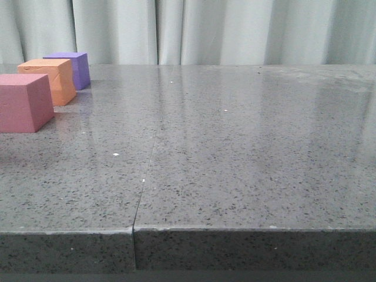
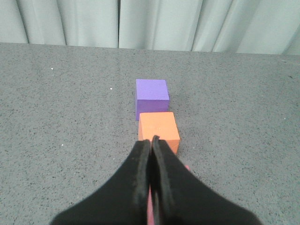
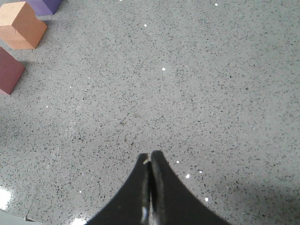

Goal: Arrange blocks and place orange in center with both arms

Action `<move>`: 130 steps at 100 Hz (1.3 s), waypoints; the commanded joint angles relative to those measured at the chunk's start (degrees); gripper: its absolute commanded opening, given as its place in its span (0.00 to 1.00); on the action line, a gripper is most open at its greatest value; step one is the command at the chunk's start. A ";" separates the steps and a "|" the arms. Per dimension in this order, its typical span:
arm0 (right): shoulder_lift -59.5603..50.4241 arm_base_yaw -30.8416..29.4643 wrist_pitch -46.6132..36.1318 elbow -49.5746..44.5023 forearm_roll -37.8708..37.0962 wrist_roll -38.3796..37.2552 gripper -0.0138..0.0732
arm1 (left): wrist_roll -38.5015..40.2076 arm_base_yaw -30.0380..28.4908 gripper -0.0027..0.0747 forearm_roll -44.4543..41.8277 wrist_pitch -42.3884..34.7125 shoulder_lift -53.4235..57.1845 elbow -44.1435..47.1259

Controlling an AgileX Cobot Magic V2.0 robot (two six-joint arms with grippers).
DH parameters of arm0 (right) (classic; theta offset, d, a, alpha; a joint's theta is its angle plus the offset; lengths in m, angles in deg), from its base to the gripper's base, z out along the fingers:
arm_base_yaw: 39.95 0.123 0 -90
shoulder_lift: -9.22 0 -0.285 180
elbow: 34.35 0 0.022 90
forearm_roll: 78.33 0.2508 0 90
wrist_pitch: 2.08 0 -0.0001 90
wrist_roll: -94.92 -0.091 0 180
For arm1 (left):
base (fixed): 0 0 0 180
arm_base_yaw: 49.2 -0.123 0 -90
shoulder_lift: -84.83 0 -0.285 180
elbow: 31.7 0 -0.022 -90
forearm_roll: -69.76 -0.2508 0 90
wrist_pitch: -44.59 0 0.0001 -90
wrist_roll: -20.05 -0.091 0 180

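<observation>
**Three cubes lined up at the table's far left**

Both end effectors, left (image 2: pixel 151 143) and right (image 3: pixel 150 157), are closed and empty. On the table (image 1: pixel 235 153), one pinkish-red cube (image 1: pixel 23 101) sits nearest, one orange cube (image 1: pixel 51 80) behind it, one purple cube (image 1: pixel 73 67) farthest, the row running front-to-back.
</observation>
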 commanded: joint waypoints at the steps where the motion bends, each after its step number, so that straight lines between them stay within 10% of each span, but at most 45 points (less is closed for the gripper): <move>1: -0.30 -0.20 -3.57 1.55 -0.31 0.48 0.09 | 0.50 0.31 0.01 -0.44 -4.52 3.71 0.89; 130: -0.30 -0.20 -3.57 1.55 -0.31 0.48 0.09 | -1.47 -1.26 0.01 0.10 -24.42 36.53 39.96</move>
